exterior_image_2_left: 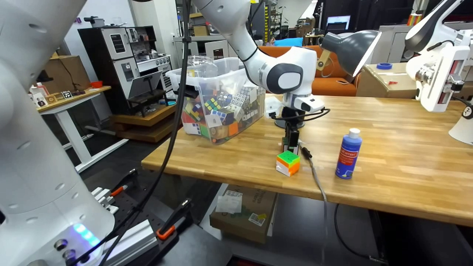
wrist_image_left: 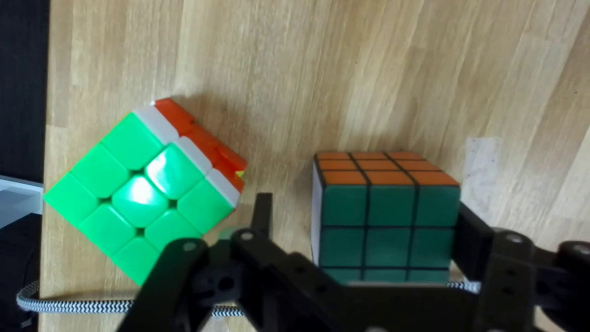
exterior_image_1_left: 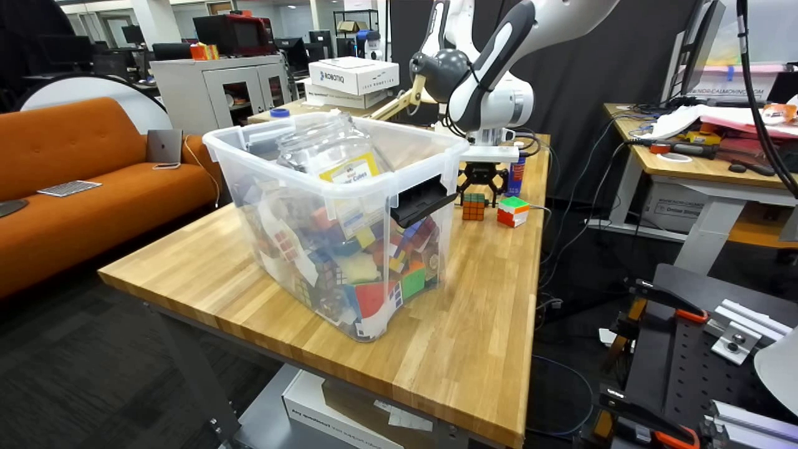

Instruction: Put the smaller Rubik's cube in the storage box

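1. pincer [wrist_image_left: 365, 221]: fingers [wrist_image_left: 262, 212] apart, one on each side of the smaller Rubik's cube [wrist_image_left: 391, 207]. Per wrist view, clear gap betw. that cube & the finger nearer the bright cube [wrist_image_left: 140, 198]; opp. finger right up by it, can't tell if touching.
2. smaller Rubik's cube: on the wooden surface [exterior_image_1_left: 486, 324], outside the storage box [exterior_image_1_left: 430, 169]. Blk lines; green face toward wrist cam, orange on adj. side.
3. bright cube: just beside it, same surface, turned at an angle. Green top, orange & white on sides.
4. storage box: clear plastic, upright, same surface, apart from both cubes, blk handle clip [exterior_image_1_left: 421, 201] on end. Holds lots of multicol. puzzle cubes [exterior_image_2_left: 240, 99] + a clear jar [exterior_image_1_left: 324, 146], tilted, yellow label, up by the rim.
5. blue bottle [exterior_image_2_left: 348, 155], white cap: upright on surface, apart from the cubes; in both exterior views.
6. braided cable [wrist_image_left: 92, 305]: runs on surface past both cubes, then over the edge.
7. Bkgd: orange sofa [exterior_image_1_left: 68, 162] w/ laptop [exterior_image_1_left: 164, 146] on it; gray desk lamp [exterior_image_2_left: 348, 51].
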